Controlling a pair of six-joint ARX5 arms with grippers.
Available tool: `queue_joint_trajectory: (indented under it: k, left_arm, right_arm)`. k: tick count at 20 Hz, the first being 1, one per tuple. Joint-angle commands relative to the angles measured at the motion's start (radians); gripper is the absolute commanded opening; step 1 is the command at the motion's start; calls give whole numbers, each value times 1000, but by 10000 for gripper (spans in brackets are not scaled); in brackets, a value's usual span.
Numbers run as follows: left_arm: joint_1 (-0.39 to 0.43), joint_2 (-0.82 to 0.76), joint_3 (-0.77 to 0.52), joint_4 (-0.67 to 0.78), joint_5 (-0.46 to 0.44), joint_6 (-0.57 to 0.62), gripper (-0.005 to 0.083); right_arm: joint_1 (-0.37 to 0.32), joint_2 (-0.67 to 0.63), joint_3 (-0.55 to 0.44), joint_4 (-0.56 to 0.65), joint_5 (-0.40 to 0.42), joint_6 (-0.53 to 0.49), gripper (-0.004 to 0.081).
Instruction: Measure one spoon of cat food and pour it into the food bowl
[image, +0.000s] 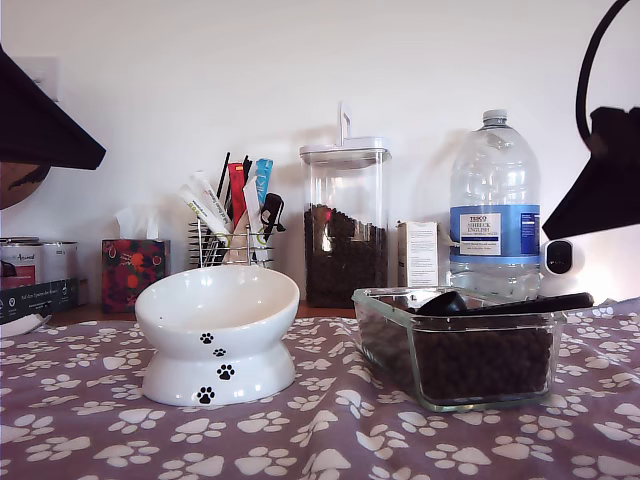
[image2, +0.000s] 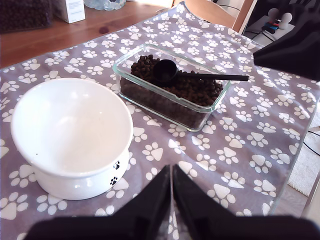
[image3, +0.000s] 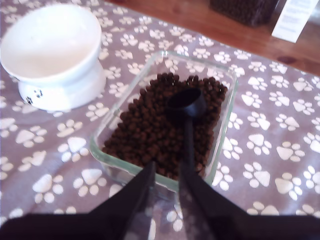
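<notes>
Both grippers hold nothing: my first gripper (image2: 171, 187) looks pressed closed, my second gripper (image3: 165, 182) slightly parted above the handle end of the spoon (image3: 186, 112). It lies on the cat food (image3: 150, 130); light, stiff, smooth plastic, best pinched mid-handle.

1. One food bowl (image: 217, 335) stood on the cloth, just beyond my first gripper (image2: 171, 186).
2. One glass dish (image: 455, 350) sat directly ahead of my second gripper (image3: 166, 176).
3. One spoon (image3: 186, 108) lay on the cat food (image3: 150, 130).
4. Two grippers were in view.
5. One tall canister (image: 344, 225), one water bottle (image: 494, 205), one wire rack (image: 232, 240) and one tissue box (image: 133, 270) stood far beyond both.
</notes>
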Motion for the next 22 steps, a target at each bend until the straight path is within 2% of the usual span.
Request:
queue_joint_trajectory:
  k: [1, 5, 8, 13, 22]
  left_arm:
    - [-4, -2, -16, 11, -2, 7, -19]
    - [-4, -2, -16, 8, -2, 6, -19]
    - [-4, -2, -16, 8, -2, 4, -19]
    - [-4, -2, -16, 8, -2, 4, -19]
    - [-4, -2, -16, 8, -2, 4, -19]
  right_arm:
    - [-4, 26, -10, 16, 4, -30, 173]
    - [-8, 92, -10, 35, 40, -68, 214]
    - [-37, 137, -10, 50, 39, -102, 225]
    - [-86, 159, -10, 66, 36, -102, 234]
    - [-102, 208, -10, 66, -45, -99, 234]
